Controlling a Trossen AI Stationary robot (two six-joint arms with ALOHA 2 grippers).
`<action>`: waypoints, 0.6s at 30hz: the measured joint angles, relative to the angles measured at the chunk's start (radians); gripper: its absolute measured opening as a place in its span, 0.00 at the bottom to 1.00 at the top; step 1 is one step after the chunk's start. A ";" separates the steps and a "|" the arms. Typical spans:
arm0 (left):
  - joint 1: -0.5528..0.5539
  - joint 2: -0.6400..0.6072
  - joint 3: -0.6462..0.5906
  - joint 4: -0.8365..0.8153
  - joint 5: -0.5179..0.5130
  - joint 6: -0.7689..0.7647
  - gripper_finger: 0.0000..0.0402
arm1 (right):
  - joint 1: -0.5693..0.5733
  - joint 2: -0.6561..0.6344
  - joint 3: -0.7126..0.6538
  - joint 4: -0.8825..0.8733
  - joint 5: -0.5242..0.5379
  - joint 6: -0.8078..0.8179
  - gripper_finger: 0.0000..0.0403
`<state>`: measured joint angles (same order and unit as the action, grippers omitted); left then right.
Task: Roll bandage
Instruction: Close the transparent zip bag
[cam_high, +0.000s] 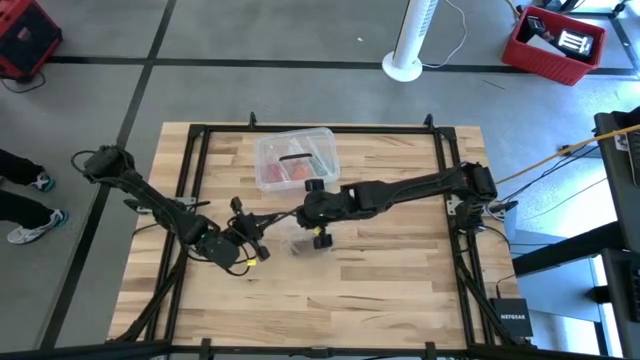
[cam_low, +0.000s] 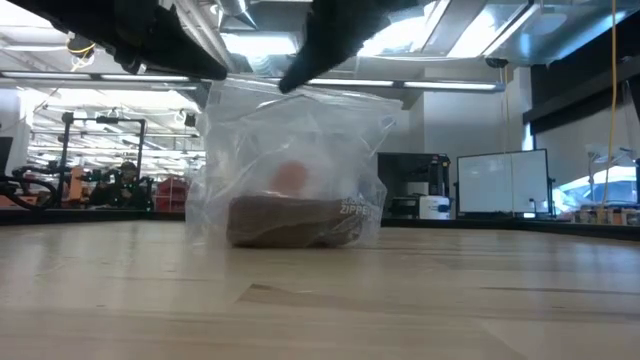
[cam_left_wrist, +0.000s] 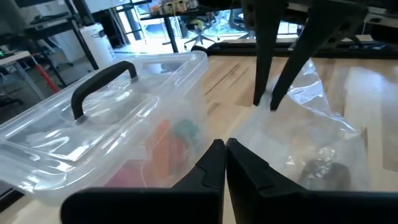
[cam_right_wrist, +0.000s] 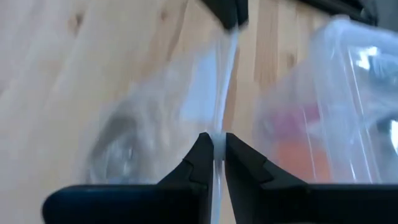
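A crinkled clear plastic bag (cam_low: 290, 150) stands on the table between my two grippers. The brown-tan bandage (cam_low: 285, 222) lies bunched in the bag's bottom; it also shows dimly in the right wrist view (cam_right_wrist: 112, 146). My left gripper (cam_high: 262, 243) is shut on the bag's top edge at its left end. My right gripper (cam_high: 320, 232) is shut on the same edge partway along. The edge runs straight from my right gripper (cam_right_wrist: 214, 152) to my left gripper (cam_right_wrist: 229, 12). My left gripper pinches the left end of the bag's top edge (cam_right_wrist: 229, 31) between its two fingers. Its own wrist view does not show the plastic between the fingers. The bag hangs below with its bottom on the table. My right gripper pinches the bag's top edge (cam_right_wrist: 216, 140) between its two fingers (cam_left_wrist: 272, 99), which point down from above. The edge is drawn straight toward the other gripper. The bag's bottom, with the bandage in it, rests on the table.
A clear plastic box (cam_high: 295, 160) with a dark handle (cam_left_wrist: 102, 84) and red contents stands just beyond the bag toward the far edge. Bare wooden table (cam_high: 340, 290) lies on the near side.
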<state>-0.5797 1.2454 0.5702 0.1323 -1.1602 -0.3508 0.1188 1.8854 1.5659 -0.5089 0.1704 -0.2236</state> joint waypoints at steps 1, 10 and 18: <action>-0.001 0.000 0.000 0.000 -0.004 0.000 0.00 | 0.000 0.000 0.015 -0.043 0.009 -0.006 0.08; -0.008 -0.002 0.000 -0.030 -0.024 -0.011 0.00 | 0.000 -0.001 0.142 -0.438 0.069 -0.011 0.08; -0.008 -0.002 0.000 -0.046 -0.032 -0.020 0.00 | -0.003 -0.001 0.171 -0.613 0.086 0.037 0.08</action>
<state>-0.5873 1.2434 0.5705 0.0861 -1.1922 -0.3711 0.1159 1.8843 1.7370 -1.1221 0.2563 -0.1864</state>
